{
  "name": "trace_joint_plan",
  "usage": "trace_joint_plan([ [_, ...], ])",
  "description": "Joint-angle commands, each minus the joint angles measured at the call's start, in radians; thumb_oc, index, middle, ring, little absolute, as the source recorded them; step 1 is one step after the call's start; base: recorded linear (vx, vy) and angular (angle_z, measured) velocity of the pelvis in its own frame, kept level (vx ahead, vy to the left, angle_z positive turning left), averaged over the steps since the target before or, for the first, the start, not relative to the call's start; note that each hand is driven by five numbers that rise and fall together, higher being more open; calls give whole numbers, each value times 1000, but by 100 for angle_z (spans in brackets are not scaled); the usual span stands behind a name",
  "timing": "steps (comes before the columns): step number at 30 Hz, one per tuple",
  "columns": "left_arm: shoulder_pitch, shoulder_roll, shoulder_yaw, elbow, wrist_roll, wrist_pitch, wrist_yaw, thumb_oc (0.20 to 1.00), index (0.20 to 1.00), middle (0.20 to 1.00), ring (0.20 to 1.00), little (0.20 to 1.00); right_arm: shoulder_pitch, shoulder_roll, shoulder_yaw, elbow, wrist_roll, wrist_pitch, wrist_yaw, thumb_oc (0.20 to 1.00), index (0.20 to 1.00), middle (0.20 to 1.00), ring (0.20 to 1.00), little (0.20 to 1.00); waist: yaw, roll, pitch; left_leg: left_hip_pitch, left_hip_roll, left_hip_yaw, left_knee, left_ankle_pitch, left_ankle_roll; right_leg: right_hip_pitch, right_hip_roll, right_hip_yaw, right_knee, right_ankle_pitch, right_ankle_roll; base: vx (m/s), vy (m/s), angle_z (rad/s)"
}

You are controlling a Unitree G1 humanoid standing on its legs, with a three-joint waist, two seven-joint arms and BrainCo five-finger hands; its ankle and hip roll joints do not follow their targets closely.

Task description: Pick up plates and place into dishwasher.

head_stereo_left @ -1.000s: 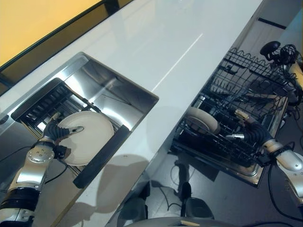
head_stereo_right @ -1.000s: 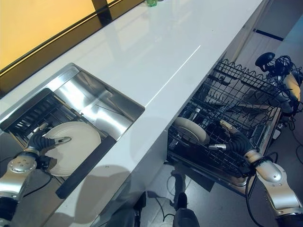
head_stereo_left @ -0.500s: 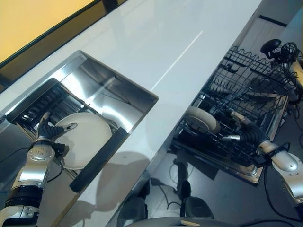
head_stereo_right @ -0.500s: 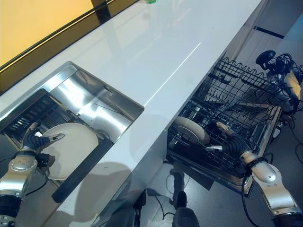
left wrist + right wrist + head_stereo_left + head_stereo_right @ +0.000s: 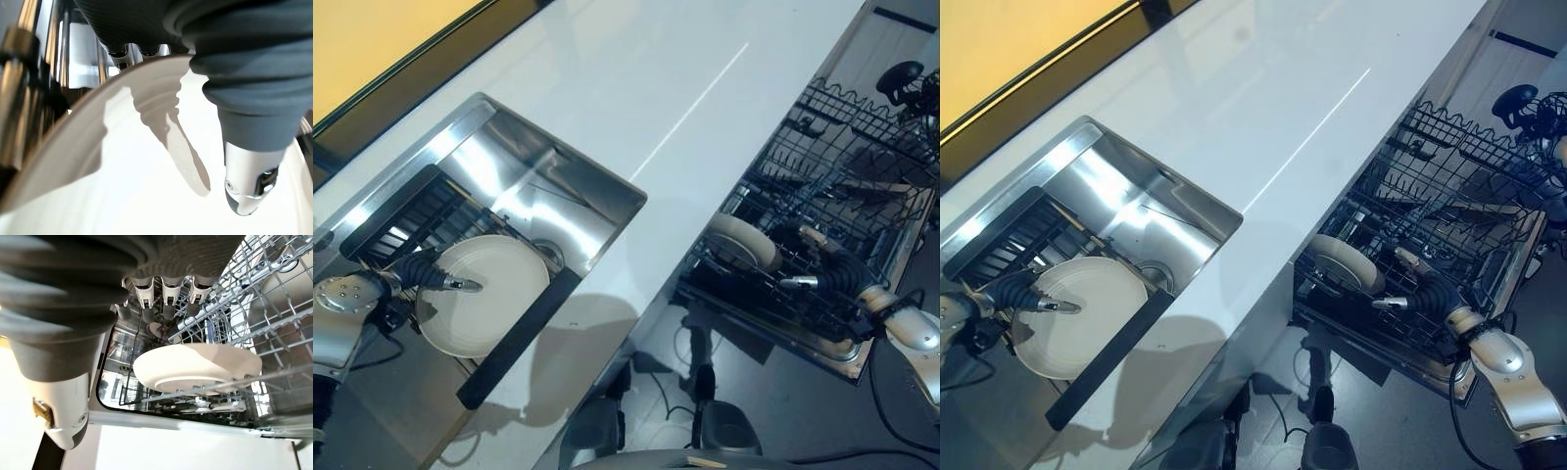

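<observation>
While the left hand (image 5: 429, 277) is open at the white plate (image 5: 489, 294) in the sink (image 5: 570, 201) at lower left, thumb on top and fingers at its rim, the grasp comes next. The right hand (image 5: 1420, 294) waits with fingers straight at the dishwasher rack (image 5: 1469, 186), where another plate (image 5: 1340, 262) stands.

White plate (image 5: 1340, 262) blocks the rack's (image 5: 1449, 211) near corner; countertop (image 5: 1234, 108) bare.

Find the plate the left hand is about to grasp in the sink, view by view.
Left eye view: plate lower left, in the sink.
Right eye view: lower left.
Left wrist view: white surface beneath the left hand.
Right wrist view: absent; another plate sits in the dishwasher rack.
Shared landmark: the left hand's thumb.
</observation>
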Motion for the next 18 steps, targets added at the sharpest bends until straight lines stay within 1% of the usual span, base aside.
trace_joint_plan([
  [1,109,-8,-113,-160,-161,-51,-170,1000,1000,1000,1000,1000,-26,-92,14,-77,71,-48,-26,1000,1000,1000,1000,1000,-13,-25,-66,-51,-10,51,102,-53,24,-59,-92,43,171,-79,83,0,0,0],
  [4,98,18,-114,-218,-241,-79,-192,1000,1000,1000,1000,1000,-19,-113,17,-81,101,-49,-31,1000,1000,1000,1000,1000,-8,-26,-71,-48,-8,47,96,-52,24,-53,-92,38,168,-80,83,19,-38,1],
  [6,95,29,-114,-249,-275,-79,-203,1000,1000,1000,1000,1000,-13,-116,17,-81,107,-52,-30,1000,1000,1000,1000,1000,-6,-26,-73,-47,-8,46,94,-51,24,-50,-92,35,166,-80,82,21,-29,5],
  [10,85,26,-133,-283,-356,-98,-222,1000,1000,1000,1000,1000,-14,-113,30,-79,112,-54,-35,1000,1000,1000,1000,1000,-1,-27,-83,-40,-6,40,85,-50,22,-41,-91,29,159,-81,83,26,-37,4],
  [11,82,24,-136,-284,-378,-103,-228,771,771,771,771,771,-12,-111,32,-76,111,-55,-34,1000,1000,1000,1000,1000,1,-27,-87,-39,-5,39,83,-50,22,-39,-91,27,158,-81,83,35,-26,2],
  [12,84,23,-135,-288,-386,-105,-229,451,451,451,451,451,-9,-108,32,-75,110,-57,-33,1000,1000,1000,1000,1000,1,-27,-91,-38,-4,39,82,-50,21,-37,-91,26,157,-82,83,43,-19,1],
  [13,91,20,-131,-293,-400,-113,-228,200,200,200,200,200,-2,-106,31,-74,109,-59,-32,1000,1000,1000,1000,1000,2,-27,-94,-36,-4,38,81,-50,20,-35,-91,25,157,-83,83,45,-11,1],
  [18,125,9,-106,-310,-440,-171,-203,200,200,200,200,200,43,-99,10,-88,111,-64,-23,1000,1000,1000,1000,1000,5,-31,-111,-27,-1,35,74,-51,19,-27,-90,22,153,-86,85,42,-17,3],
])
